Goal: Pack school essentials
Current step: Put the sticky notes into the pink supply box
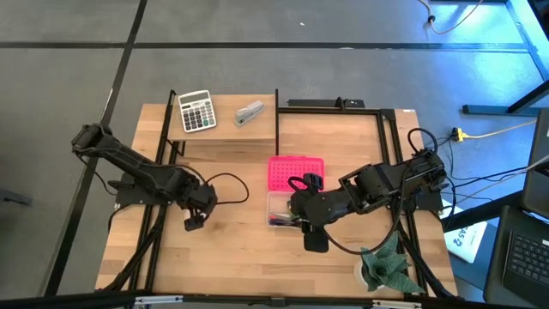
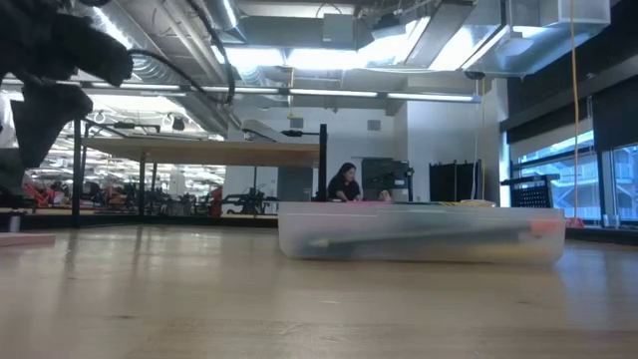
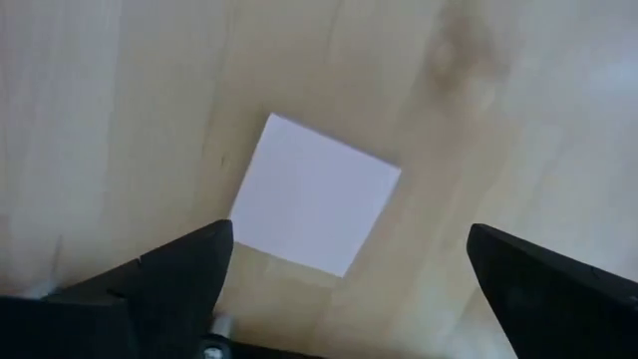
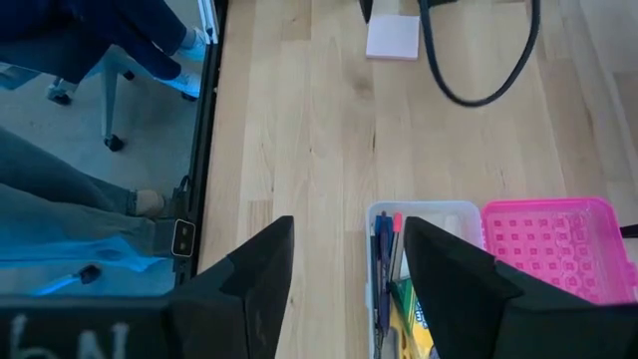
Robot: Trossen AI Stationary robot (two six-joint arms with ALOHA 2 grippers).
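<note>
The pale pink square note pad [image 3: 314,194] lies flat on the bare wood. My left gripper [image 3: 349,264] hangs open above it with a finger on each side, touching nothing; it stands left of centre in the high view [image 1: 196,216], where it hides the pad. The pad [image 4: 394,38] also shows in the right wrist view. A clear box [image 1: 279,209] holds pens [image 4: 384,269] and the yellow-green crayon box [image 4: 409,314]. My right gripper [image 4: 349,284] is open above the box's right end. Scissors and eraser do not show.
A pink perforated lid [image 1: 296,172] lies just beyond the clear box. The calculator [image 1: 196,112] and grey stapler [image 1: 249,113] sit at the far edge. A green plant stands at the near right corner. A person's legs [image 4: 70,189] stand beside the table.
</note>
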